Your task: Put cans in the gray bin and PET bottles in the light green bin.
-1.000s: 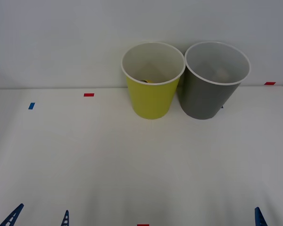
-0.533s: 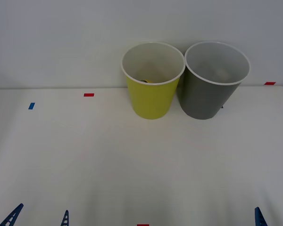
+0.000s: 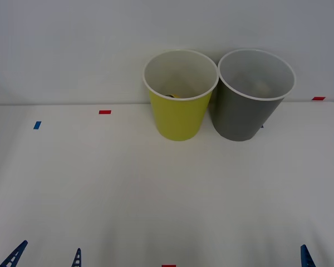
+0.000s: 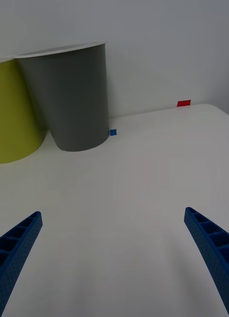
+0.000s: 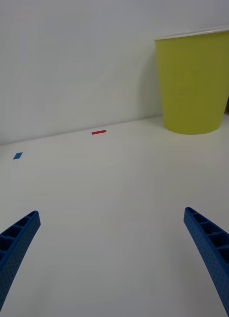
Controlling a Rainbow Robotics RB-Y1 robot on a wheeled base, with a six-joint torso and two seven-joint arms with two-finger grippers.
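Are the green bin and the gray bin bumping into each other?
Cannot tell. In the front view the light green bin and the gray bin overlap at their rims, with a dark gap lower down, but no view plainly shows contact.

white table [image 3: 128, 189] carries the light green bin [image 3: 179, 114] beside the gray bin [image 3: 245, 114].

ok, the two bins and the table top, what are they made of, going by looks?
The light green bin and the gray bin: likely molded plastic, with smooth matte walls, white rims and a uniform taper. The table: white, smooth, matte, probably laminate, though I cannot tell for sure.
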